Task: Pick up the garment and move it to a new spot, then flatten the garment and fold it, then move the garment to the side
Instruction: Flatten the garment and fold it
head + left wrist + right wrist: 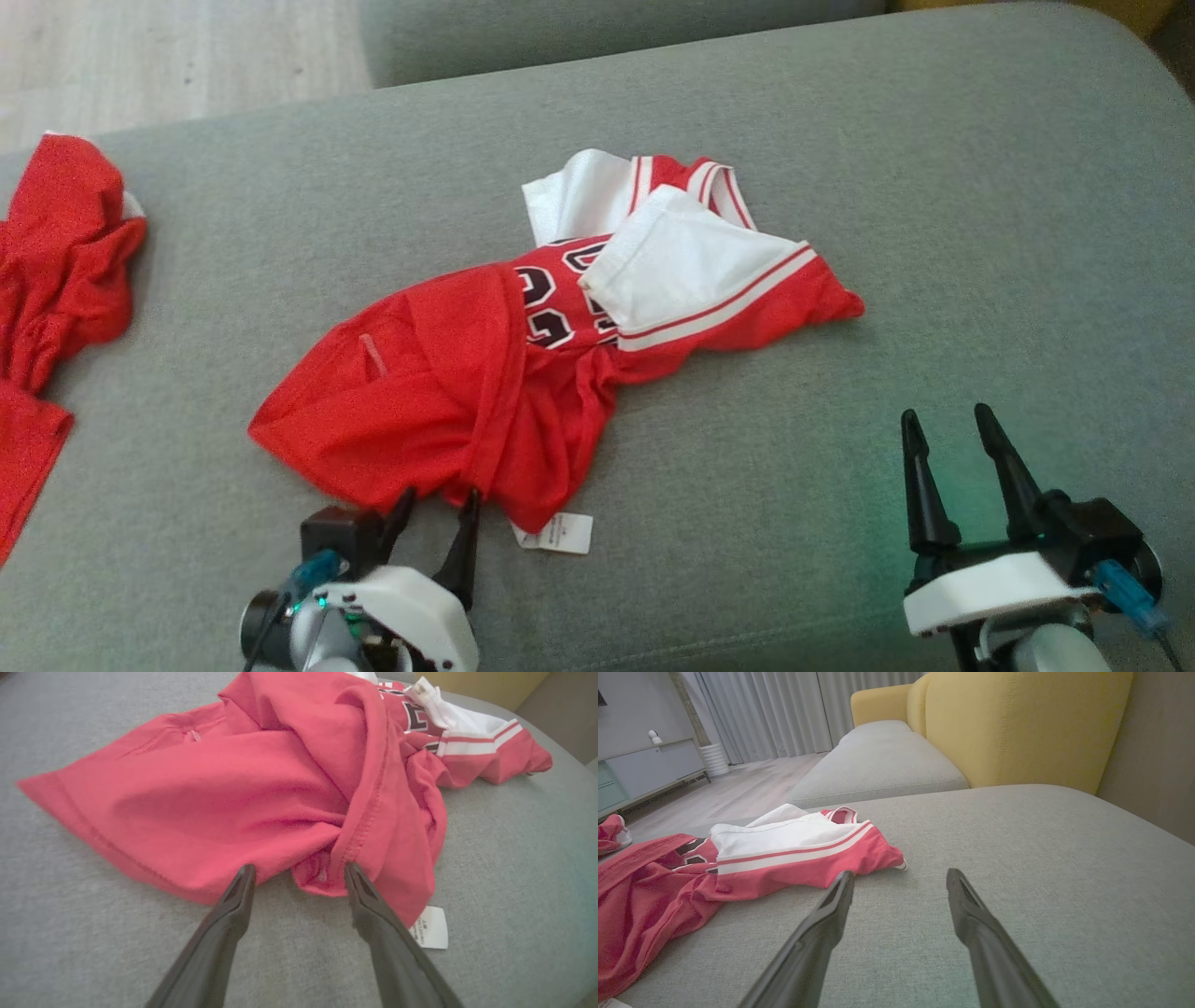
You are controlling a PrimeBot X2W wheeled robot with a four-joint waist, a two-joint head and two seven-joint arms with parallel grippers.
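A crumpled red garment (448,392) with white panels and dark numbers lies in a heap on the grey cushion (934,187). Its white care label (558,534) sticks out at the near edge. My left gripper (439,499) stands open at that near hem, its fingertips touching the bunched red fabric (322,877) with a fold between them, unpinched. My right gripper (945,420) is open over bare cushion, right of the garment (738,858), holding nothing.
A second red cloth (56,280) lies at the cushion's left end. Behind the cushion are another grey seat (878,760) and a yellow backrest (1017,723). Wooden floor (140,56) shows at the far left.
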